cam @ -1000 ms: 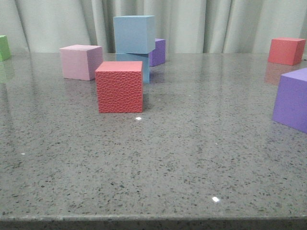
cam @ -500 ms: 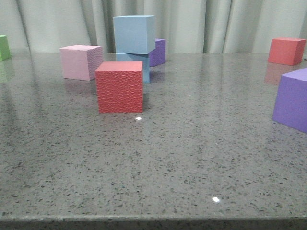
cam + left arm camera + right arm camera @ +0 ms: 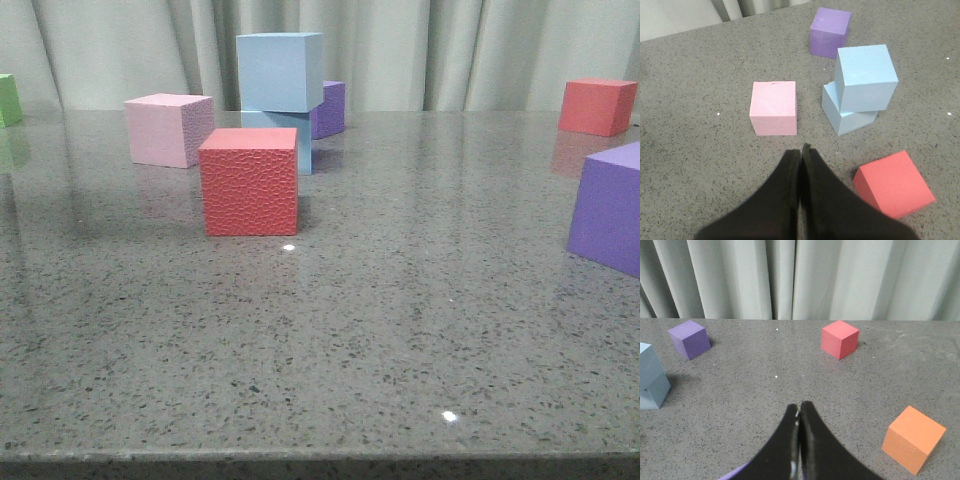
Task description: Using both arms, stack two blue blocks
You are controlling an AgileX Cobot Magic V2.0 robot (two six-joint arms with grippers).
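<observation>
One pale blue block [image 3: 280,70] sits on top of the other blue block [image 3: 300,138], turned a little, at the back of the table behind the red textured cube [image 3: 249,181]. The stack also shows in the left wrist view, upper block [image 3: 865,77] on lower block [image 3: 847,117], and at the edge of the right wrist view [image 3: 650,375]. My left gripper [image 3: 800,150] is shut and empty, above the table short of the pink cube [image 3: 774,107]. My right gripper [image 3: 799,407] is shut and empty over bare table. Neither gripper shows in the front view.
A pink cube [image 3: 168,128] stands left of the stack and a purple cube [image 3: 332,108] behind it. A large purple cube [image 3: 610,205] is at the right edge, a red cube [image 3: 597,105] at the back right, a green cube [image 3: 8,98] at the far left. An orange cube [image 3: 913,439] lies near my right gripper.
</observation>
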